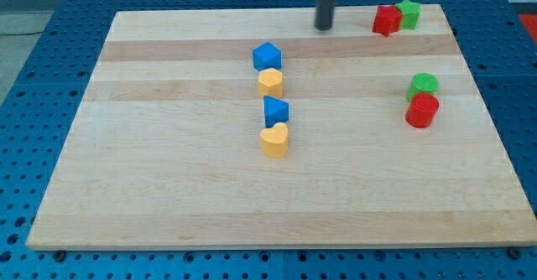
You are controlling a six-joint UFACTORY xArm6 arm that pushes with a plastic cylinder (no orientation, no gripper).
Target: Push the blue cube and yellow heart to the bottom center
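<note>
Table (168, 204) of pale wood fills the frame. Nearest, at centre, the yellow heart (274, 140) touches the blue triangular block (275, 111) just above it. Higher in the same column sit a yellow block (270, 82), perhaps hexagonal, and another blue block (267, 56). At right, red cylinder (422, 111) below green cylinder (424, 84). Farthest, my tip (324, 27) rests near the top edge, well apart from both; no fingers exist here.

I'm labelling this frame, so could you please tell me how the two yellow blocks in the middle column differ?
The upper yellow block looks roughly hexagonal; the lower one is a yellow heart, notched on top. The upper sits nearer the view's top, under a blue block; the heart sits lowest, under the blue triangular block. Both touch their blue neighbours, far from my tip.
</note>
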